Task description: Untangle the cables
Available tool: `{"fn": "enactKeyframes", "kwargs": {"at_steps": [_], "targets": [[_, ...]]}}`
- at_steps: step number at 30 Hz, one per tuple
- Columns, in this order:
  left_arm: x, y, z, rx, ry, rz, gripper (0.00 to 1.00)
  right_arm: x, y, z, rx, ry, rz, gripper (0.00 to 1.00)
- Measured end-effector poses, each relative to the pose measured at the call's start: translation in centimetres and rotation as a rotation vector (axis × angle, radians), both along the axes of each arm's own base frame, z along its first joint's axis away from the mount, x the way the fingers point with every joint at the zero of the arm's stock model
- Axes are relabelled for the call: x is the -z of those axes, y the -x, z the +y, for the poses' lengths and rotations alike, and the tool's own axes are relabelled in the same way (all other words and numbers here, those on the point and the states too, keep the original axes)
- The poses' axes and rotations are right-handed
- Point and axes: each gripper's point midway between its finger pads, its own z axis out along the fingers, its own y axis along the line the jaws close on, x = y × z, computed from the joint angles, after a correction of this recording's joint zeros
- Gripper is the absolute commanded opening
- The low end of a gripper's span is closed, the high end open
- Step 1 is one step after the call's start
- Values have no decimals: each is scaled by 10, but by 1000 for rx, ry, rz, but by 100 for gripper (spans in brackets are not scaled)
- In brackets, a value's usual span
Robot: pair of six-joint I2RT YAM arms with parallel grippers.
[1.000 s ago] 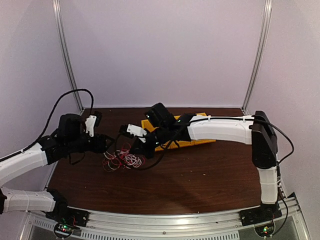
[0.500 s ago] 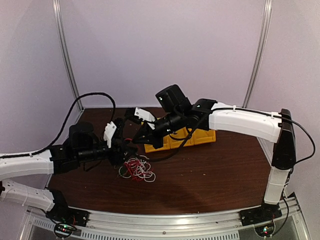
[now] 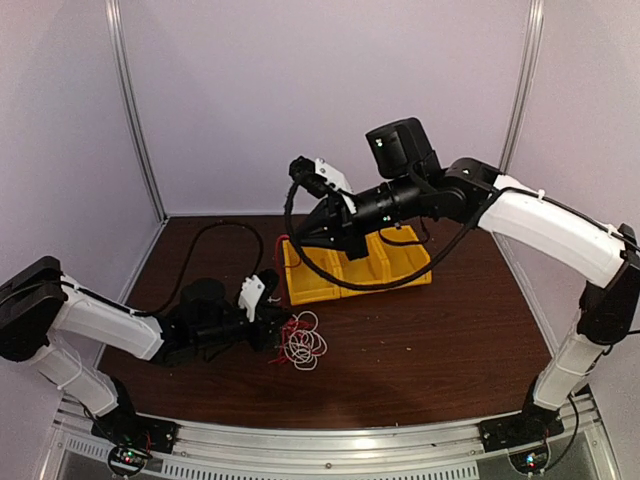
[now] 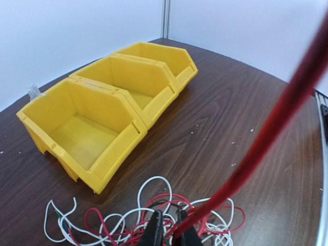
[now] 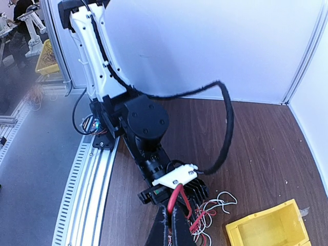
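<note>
My right gripper (image 5: 171,225) hangs high, jaws pressed on red wire (image 4: 266,128). My left gripper (image 4: 166,230) sits low, jaws nearly together, seemingly pinching same wire at cables (image 3: 303,343), 6 o'clock of yellow bins (image 4: 102,118).

Risk, I judge: taut wire slips free or drags whole tangle.

Dark wood table (image 3: 430,330); pale lilac walls (image 3: 330,90).

Pale lilac walls (image 3: 320,100), aluminium corner posts (image 3: 135,110), dark wood-grain table (image 3: 420,350), metal rail (image 3: 330,440) along its near edge.
</note>
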Motion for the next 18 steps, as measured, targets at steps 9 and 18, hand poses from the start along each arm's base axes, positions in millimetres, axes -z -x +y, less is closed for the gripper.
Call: {"fn": "enactKeyframes", "kwargs": {"at_steps": [9,18], "targets": [[0,-23,-2,-101,17,-37,9,-66,-28,-35,33,-95,-18,0],[13,-30,27,-233,-70,-22,16,-187,-63,-152,173,-341,-111,0]]}}
